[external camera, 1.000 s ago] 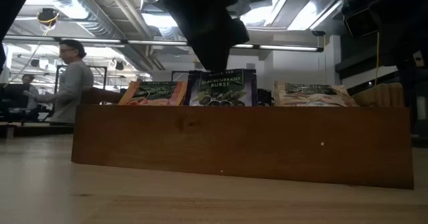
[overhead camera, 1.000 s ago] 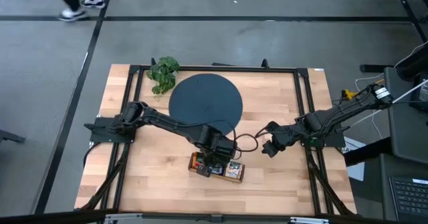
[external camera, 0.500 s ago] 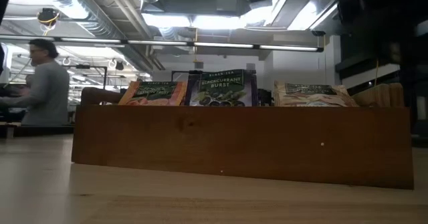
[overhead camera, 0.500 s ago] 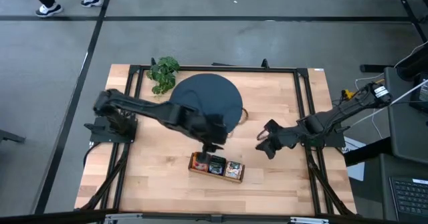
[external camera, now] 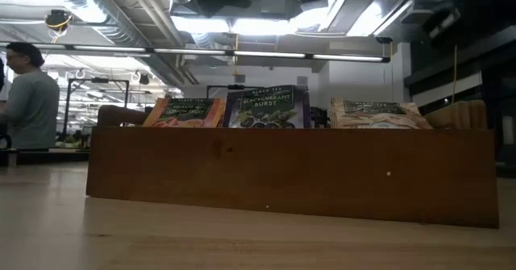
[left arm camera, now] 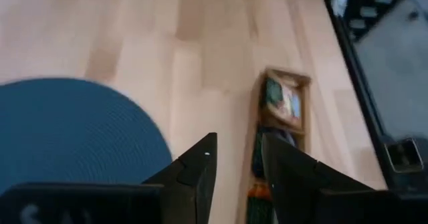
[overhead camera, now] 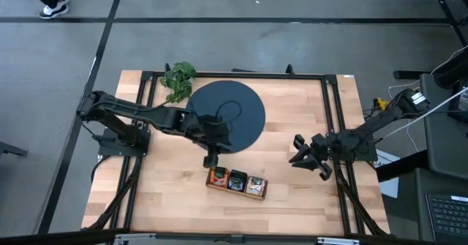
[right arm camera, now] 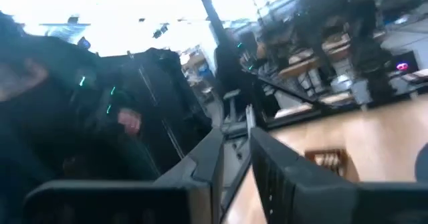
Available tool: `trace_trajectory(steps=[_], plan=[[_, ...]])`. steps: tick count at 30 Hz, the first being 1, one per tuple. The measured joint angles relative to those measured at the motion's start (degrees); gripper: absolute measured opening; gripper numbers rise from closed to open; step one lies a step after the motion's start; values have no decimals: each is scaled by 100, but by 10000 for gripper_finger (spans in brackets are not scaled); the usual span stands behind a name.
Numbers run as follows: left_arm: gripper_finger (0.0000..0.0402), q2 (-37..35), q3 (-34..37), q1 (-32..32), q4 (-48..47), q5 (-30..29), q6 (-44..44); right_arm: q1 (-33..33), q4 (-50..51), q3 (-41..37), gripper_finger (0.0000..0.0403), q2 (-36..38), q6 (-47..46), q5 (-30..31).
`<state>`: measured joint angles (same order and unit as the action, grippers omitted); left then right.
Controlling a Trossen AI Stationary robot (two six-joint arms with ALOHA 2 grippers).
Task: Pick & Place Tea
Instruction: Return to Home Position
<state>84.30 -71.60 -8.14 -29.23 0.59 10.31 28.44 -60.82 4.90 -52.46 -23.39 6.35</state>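
- Left gripper [overhead camera: 211, 159] hangs over the table between the mat [overhead camera: 245, 99] and the tray [external camera: 290, 173]. Its fingers [left arm camera: 199, 177] are a narrow gap apart and hold nothing.
- Right gripper [overhead camera: 301, 156] hangs near the table's right edge, well apart from the tray. Its fingers [right arm camera: 208, 164] are also narrowly parted and empty.
- Tea [overhead camera: 237, 180] stands in the tray's three sections: orange sachets [external camera: 184, 111], dark sachets [external camera: 266, 109], pale sachets [external camera: 375, 113].
- A plant [overhead camera: 178, 79] sits beside the mat.
- A person [external camera: 31, 101] stands in the room behind.
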Motion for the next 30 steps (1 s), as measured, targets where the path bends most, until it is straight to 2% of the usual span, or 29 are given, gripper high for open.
trace_trajectory(steps=[3, 12, 19, 24, 30], plan=[[116, -140, -1, 97, -86, -148, 160, -242, -155, -434, 75, 113, -11, -333], [116, -591, -1, 318, -130, -545, 845, -756, 1325, -454, 75, 955, 1026, -1422], [116, -882, -1, 338, -154, -545, 1432, -1006, 3319, -454, 75, 2563, 1655, -1405], [116, -919, -1, 332, -155, -545, 2072, -1073, 4163, -454, 75, 3693, 2180, -1293], [116, -917, -1, 334, -257, -548, 2641, -1073, 5563, -454, 75, 4755, 2156, -1243]])
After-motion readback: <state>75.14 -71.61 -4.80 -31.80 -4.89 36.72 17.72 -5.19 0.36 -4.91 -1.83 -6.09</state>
